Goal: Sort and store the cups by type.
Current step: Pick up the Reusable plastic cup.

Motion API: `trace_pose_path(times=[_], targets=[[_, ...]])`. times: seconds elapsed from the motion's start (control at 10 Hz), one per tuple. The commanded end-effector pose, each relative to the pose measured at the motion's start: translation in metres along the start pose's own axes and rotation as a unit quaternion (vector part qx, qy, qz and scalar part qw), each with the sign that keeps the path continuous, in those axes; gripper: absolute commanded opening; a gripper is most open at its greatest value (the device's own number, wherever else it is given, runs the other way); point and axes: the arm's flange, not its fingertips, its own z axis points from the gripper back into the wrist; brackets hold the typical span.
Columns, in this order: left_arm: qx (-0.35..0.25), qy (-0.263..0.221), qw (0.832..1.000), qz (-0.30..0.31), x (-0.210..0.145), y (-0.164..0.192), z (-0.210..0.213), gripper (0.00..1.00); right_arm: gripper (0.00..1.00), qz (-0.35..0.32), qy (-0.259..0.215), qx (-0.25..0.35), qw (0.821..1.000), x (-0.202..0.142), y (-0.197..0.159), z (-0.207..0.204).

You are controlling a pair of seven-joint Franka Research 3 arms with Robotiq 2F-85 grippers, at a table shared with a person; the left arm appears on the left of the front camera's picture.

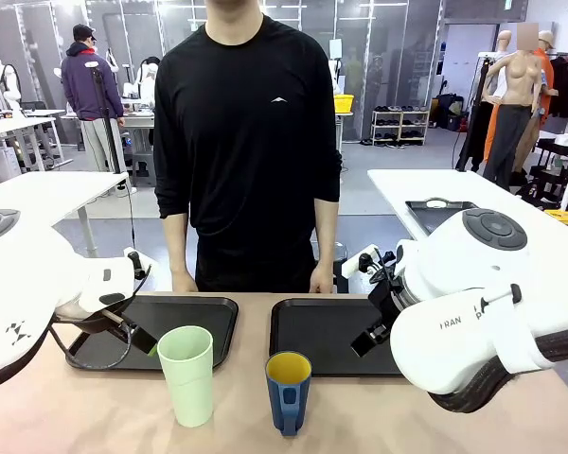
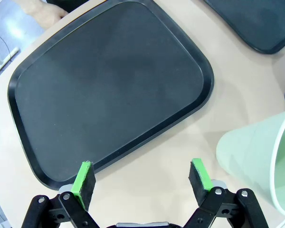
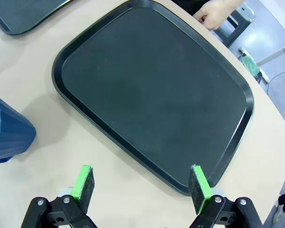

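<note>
Beige surface [image 1: 104,421] carries a tumbler [image 1: 186,374], probably light and slippery; take it mid-wall. Your left pincer [image 2: 142,175] and right pincer [image 3: 142,178] gape wide, empty.

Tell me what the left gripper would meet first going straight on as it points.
The left gripper would probably meet the table just short of the black tray's rim; depth is unclear.

Tumbler [image 1: 186,374] left of mug [image 1: 288,390] on table [image 1: 85,411]; left tray [image 1: 191,317], right tray [image 1: 314,333] behind them, person [image 1: 246,142] beyond.
</note>
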Motion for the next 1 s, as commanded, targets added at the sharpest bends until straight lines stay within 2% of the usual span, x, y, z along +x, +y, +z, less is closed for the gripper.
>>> trace_pose_path(times=[0.0,0.9], targets=[[0.000,0.000,1.000,0.000,-0.0001,0.0002,0.0000,1.00,1.00,-0.001,0.000,0.000,1.000,0.0000,-0.0001,0.0000],[0.000,0.000,1.000,0.000,-0.0001,0.0002,0.0000,1.00,1.00,-0.001,0.000,0.000,1.000,0.0000,-0.0001,0.0000]])
